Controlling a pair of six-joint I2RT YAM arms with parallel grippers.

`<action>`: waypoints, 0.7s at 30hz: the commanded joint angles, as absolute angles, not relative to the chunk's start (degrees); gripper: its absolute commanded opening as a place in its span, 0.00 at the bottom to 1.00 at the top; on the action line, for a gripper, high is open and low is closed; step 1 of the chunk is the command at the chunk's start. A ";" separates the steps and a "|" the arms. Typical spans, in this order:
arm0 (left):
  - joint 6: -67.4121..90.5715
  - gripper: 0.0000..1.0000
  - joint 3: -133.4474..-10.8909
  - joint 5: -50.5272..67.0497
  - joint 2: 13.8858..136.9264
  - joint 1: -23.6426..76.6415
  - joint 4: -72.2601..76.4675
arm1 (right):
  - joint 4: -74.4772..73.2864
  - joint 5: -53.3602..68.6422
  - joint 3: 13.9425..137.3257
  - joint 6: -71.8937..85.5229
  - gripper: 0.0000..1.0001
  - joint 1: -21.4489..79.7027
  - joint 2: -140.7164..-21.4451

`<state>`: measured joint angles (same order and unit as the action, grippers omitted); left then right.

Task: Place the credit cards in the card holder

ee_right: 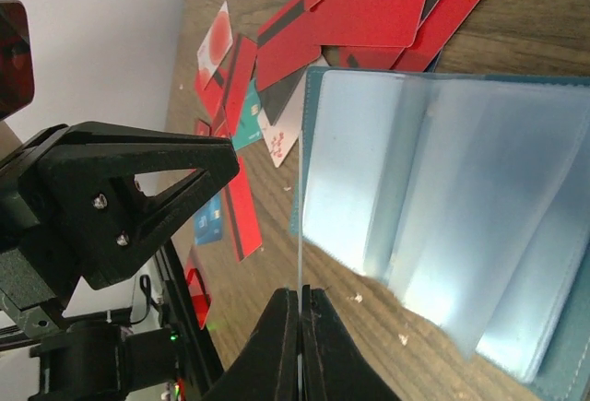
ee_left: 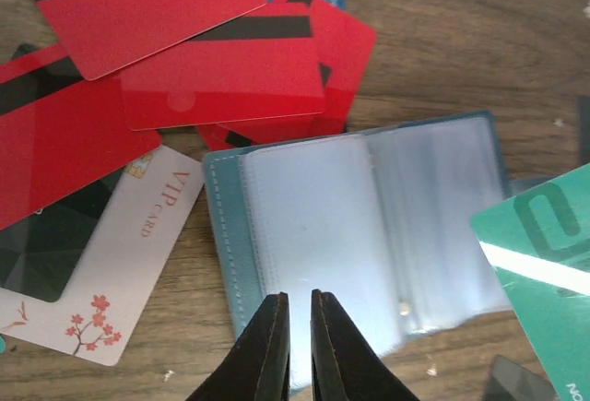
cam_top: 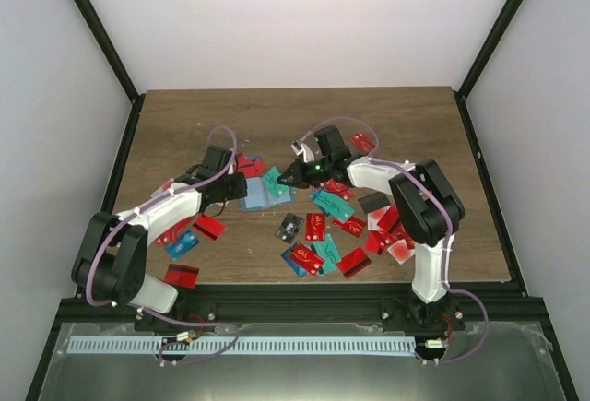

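We see the card holder point(cam_top: 256, 194) lying open mid-desk point(cam_top: 277, 115). Our right gripper point(ee_right: 301, 296) is clamped on a teal card point(ee_left: 544, 263) at the holder's 3 o'clock edge. Our left gripper point(ee_left: 298, 301) sits over the clear sleeves, fingers nearly together; we cannot tell whether it grips anything. Loose cards point(cam_top: 343, 233) lie toward 4 o'clock.

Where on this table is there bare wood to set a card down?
The far strip of the table beyond both arms is bare, as is the right edge. A smaller gap lies at front centre, between the red card and black card. Crowded: around the card holder and the front-right credit cards.
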<state>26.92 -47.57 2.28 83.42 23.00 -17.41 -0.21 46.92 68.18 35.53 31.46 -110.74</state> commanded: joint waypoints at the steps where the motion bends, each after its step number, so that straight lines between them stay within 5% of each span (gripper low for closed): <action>1: 26.29 0.10 -47.49 1.70 86.25 21.87 -16.64 | -3.86 45.71 73.09 32.87 0.01 32.67 -113.53; 21: 25.40 0.07 -46.56 3.16 91.36 20.54 -14.34 | -6.48 44.60 77.90 31.55 0.01 33.79 -121.06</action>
<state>26.26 -47.40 2.57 90.72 20.86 -15.51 -5.91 44.69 75.13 32.29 32.80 -119.63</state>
